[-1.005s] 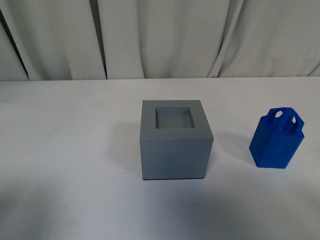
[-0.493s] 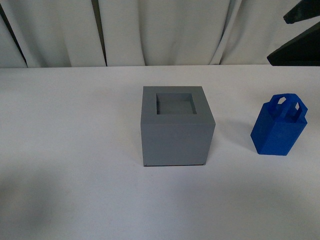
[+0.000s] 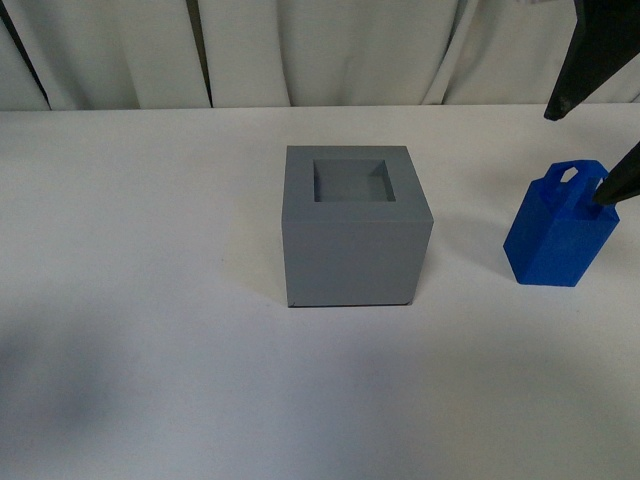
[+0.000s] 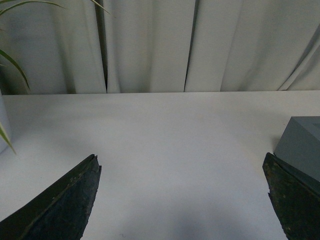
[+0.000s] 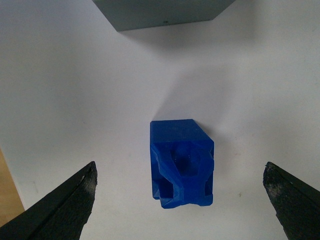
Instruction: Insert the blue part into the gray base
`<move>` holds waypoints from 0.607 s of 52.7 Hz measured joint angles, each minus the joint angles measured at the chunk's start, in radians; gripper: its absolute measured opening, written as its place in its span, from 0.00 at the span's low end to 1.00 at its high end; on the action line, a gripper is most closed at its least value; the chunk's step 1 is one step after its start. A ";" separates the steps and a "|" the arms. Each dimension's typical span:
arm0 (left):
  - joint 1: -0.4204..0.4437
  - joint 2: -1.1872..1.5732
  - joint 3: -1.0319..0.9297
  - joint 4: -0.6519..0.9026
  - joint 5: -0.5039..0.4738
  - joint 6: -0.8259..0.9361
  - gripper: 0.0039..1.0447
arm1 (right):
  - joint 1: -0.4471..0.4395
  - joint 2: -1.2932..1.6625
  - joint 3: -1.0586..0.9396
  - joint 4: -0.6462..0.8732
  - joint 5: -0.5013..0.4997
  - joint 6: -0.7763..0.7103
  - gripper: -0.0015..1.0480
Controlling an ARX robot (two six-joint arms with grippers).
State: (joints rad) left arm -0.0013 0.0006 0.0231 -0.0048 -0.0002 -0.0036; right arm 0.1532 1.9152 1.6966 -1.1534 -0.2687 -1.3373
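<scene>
The gray base (image 3: 355,225) stands mid-table, its square recess facing up and empty. The blue part (image 3: 560,228) stands upright on the table to its right, loop handle on top. My right gripper (image 3: 600,120) hangs open above the blue part, one finger crossing its handle edge. In the right wrist view the blue part (image 5: 182,162) lies below and between my wide-open fingers (image 5: 65,205), untouched, with the base's corner (image 5: 160,10) beyond. My left gripper (image 4: 182,200) is open and empty over bare table, with the base's edge (image 4: 302,145) beside one finger.
The white table (image 3: 150,250) ends at a white curtain (image 3: 330,50) behind. Green plant leaves (image 4: 10,60) show at the side of the left wrist view. A tan strip (image 5: 7,200) edges the right wrist view.
My right gripper has come into the front view from the upper right and moved down over the blue part. The view has shifted, so the base and blue part sit higher in the picture.
</scene>
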 joint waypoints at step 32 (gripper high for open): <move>0.000 0.000 0.000 0.000 0.000 0.000 0.94 | 0.014 0.102 0.007 0.023 0.140 -0.054 0.93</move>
State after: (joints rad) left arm -0.0013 0.0006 0.0231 -0.0048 -0.0002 -0.0036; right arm 0.1669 2.0174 1.7035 -1.1309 -0.1284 -1.3914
